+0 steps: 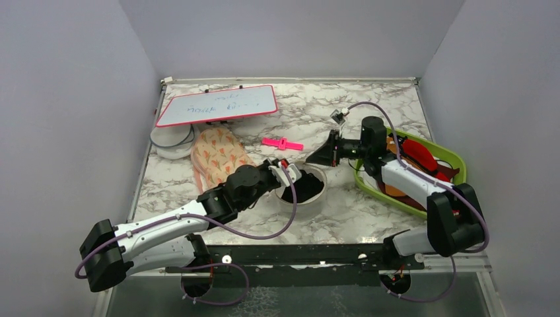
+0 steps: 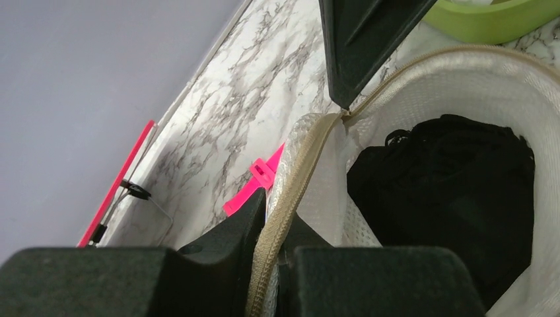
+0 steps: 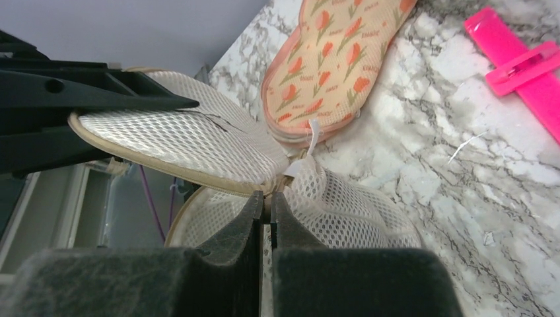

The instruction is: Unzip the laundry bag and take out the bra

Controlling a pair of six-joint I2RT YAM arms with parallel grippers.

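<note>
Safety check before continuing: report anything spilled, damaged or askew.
Nothing stands out. The laundry bag stands open with the bra bunched inside; the left gripper and right gripper each pinch its mesh edge.

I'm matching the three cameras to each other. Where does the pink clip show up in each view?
Top external: pink clip lies near centre, just beyond the laundry bag.
Left wrist: clip low, left of centre, peeking out beside the bag's beige rim.
Right wrist: clip in the top right corner.
Shared landmark: the white mesh laundry bag, in all three.
</note>
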